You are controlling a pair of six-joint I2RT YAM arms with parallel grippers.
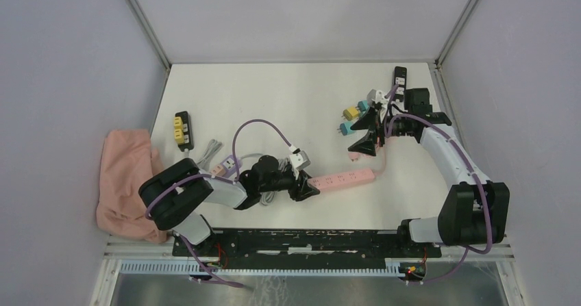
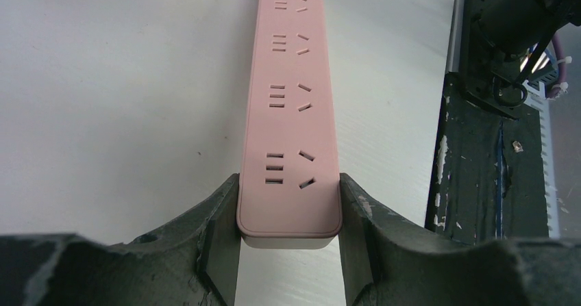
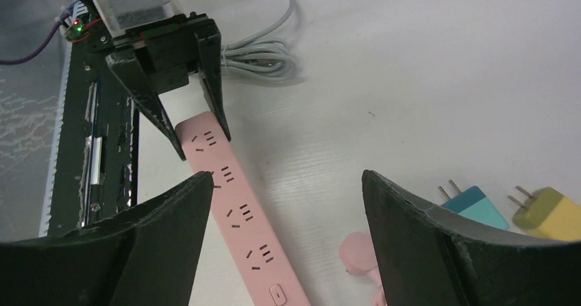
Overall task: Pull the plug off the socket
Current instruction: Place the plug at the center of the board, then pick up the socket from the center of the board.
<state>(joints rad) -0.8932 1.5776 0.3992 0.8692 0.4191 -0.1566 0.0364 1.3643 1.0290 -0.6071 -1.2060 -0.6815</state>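
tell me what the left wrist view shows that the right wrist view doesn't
Only left wrist: part of the right arm's base, and a close look at both left fingers pressed against the sides of the strip.
Only right wrist: the grey cable, teal plug, yellow plug, the strip's switch, and the open right fingers.
Both: the pink strip with empty sockets, its end held by the left fingers, and the black rail.
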